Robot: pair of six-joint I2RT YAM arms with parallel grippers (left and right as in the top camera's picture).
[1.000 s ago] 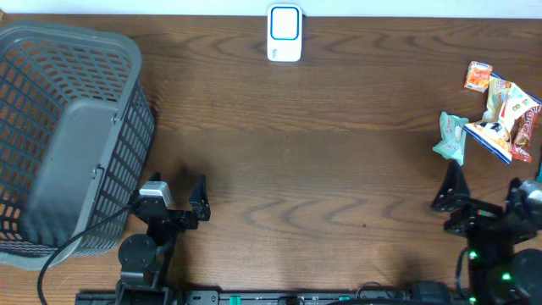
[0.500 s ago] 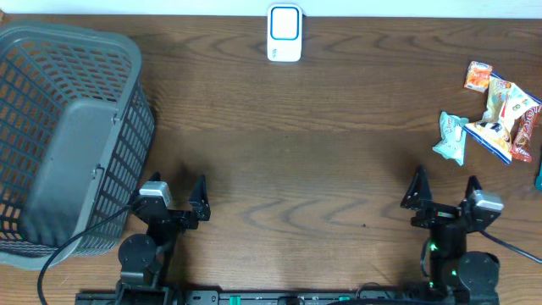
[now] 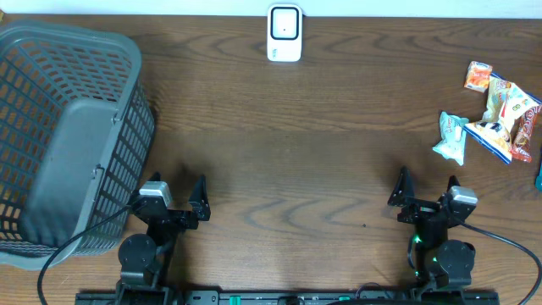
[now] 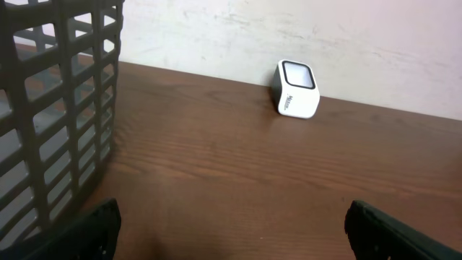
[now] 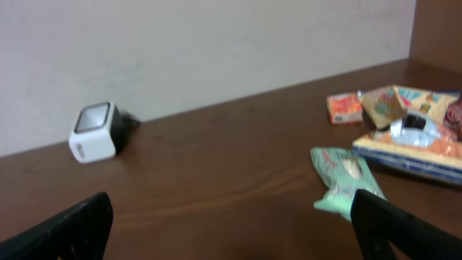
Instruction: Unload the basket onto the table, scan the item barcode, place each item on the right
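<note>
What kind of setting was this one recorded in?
Probably a mock shop checkout set up on a wooden table. A white scanner stands at the far edge, snack packets lie on the right, and a grey plastic basket sits on the left.

Middle of brown wooden table (image 3: 296,161) bare; grey plastic lattice basket (image 3: 68,135) blocks left side, colourful snack packets (image 3: 500,114) crowd right edge, white boxy scanner (image 3: 284,32) far centre

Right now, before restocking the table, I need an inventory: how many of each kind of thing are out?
Basket: 1
Scanner: 1
Snack packets: 5 distinguishable, pile overlaps
Teal item, cut off at the edge: 1
Total: 8
</note>
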